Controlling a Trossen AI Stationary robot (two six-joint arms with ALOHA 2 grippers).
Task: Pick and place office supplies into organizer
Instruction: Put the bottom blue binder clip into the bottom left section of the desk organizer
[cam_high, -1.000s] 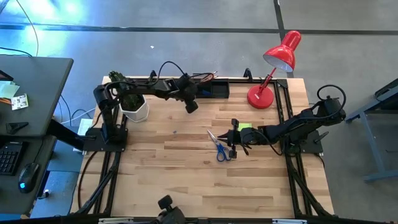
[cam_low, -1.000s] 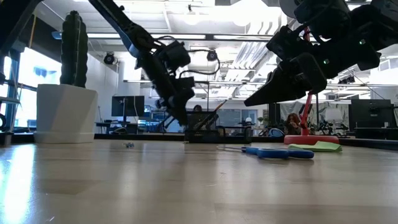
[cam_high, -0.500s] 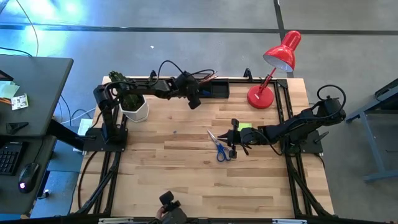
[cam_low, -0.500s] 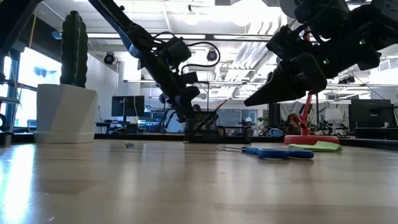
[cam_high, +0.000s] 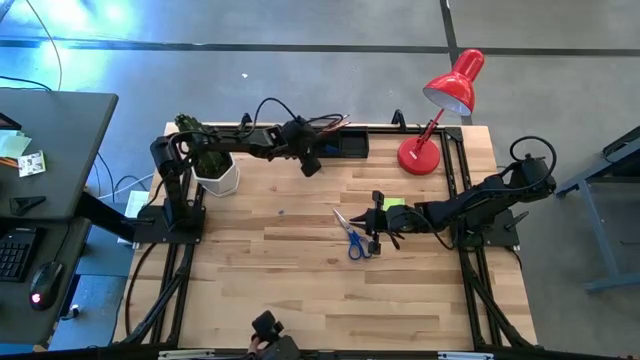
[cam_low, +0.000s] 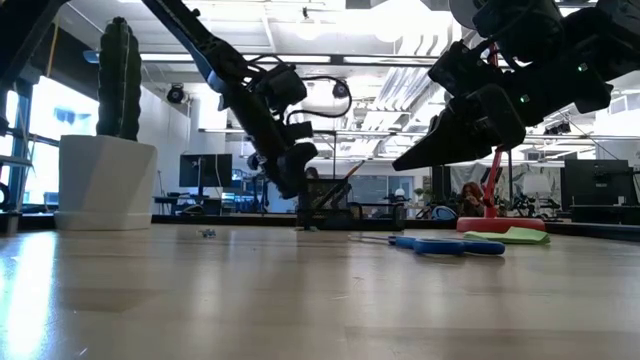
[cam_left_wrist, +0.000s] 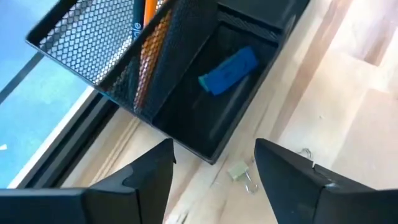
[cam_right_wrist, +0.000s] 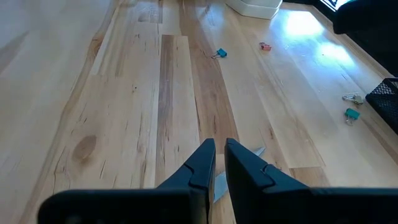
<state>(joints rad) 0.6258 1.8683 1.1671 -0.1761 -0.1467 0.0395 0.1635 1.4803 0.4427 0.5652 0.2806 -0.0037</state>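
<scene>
The black organizer (cam_high: 338, 145) stands at the table's far edge. In the left wrist view a tiny blue block (cam_left_wrist: 228, 70) lies flat on the floor of the organizer's (cam_left_wrist: 205, 106) open compartment, and pencils (cam_left_wrist: 148, 43) lean in its mesh part. My left gripper (cam_left_wrist: 214, 167) hangs open just above and before it, empty. The blue-handled scissors (cam_high: 352, 238) lie flat mid-table, with the lime-green sticky pad (cam_high: 392, 205) to their right. My right gripper (cam_high: 375, 226) is shut, raised over the scissors (cam_low: 450, 245), whose blades (cam_right_wrist: 215, 185) show under its fingers.
A white pot with a cactus (cam_high: 215, 172) stands at the far left and a red desk lamp (cam_high: 440, 115) at the far right. Small binder clips lie on the wood: one (cam_left_wrist: 239, 171) right before the organizer, others (cam_right_wrist: 219, 53) left of centre.
My left gripper has tipped a little toward the organizer at the far edge and has opened its fingers.
</scene>
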